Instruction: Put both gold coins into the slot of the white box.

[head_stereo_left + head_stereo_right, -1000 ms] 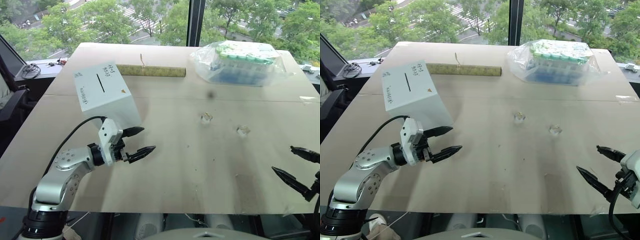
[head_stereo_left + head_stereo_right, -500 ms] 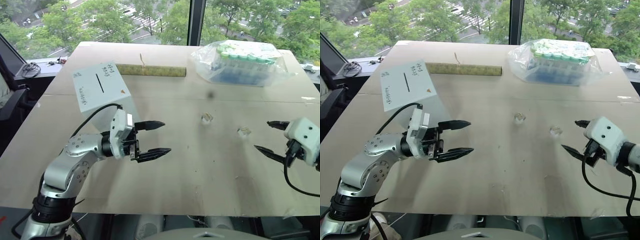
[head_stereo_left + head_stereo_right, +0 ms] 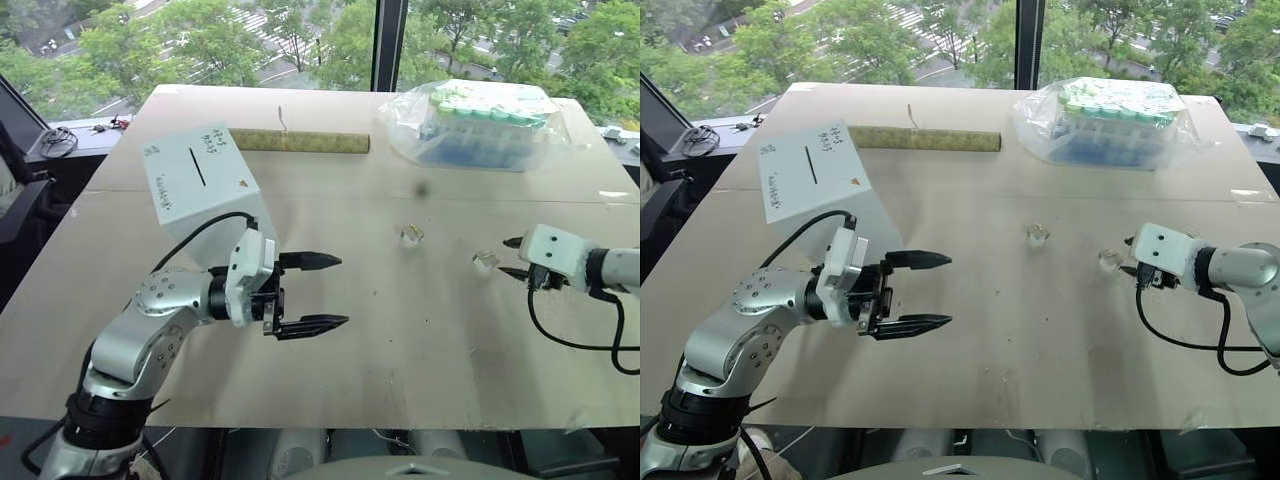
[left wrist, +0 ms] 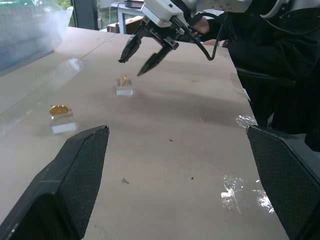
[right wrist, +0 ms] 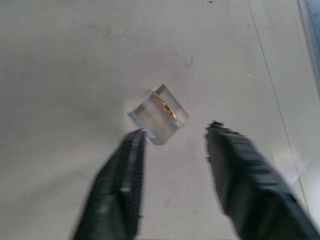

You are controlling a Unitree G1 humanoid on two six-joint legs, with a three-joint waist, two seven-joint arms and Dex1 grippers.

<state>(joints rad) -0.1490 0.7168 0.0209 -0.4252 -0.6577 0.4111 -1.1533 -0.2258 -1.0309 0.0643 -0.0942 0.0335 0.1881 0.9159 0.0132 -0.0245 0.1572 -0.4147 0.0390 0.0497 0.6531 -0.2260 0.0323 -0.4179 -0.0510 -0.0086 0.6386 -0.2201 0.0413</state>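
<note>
The white box [image 3: 200, 190] stands tilted at the table's left, its thin black slot [image 3: 198, 167] facing up. One gold coin [image 5: 164, 106] stands on edge in a small clear plastic piece [image 3: 485, 262] at the right. My right gripper [image 5: 175, 129] is just short of that piece, its fingers narrowly apart with nothing between them. The other gold coin [image 4: 58, 109] stands on edge in a second clear piece [image 3: 411, 236] near the middle. My left gripper [image 3: 341, 291] hovers open in front of the box, pointing right across the table, and holds nothing.
A clear plastic bag of green-capped tubes [image 3: 485, 125] lies at the back right. A long cardboard tube [image 3: 300, 142] lies at the back, behind the box. The table's front edge [image 3: 400, 425] runs close below the left arm's base.
My right gripper has come forward and left from the table's front right to the right-hand clear piece, and its fingers have narrowed. The left gripper has shifted right, away from the box.
</note>
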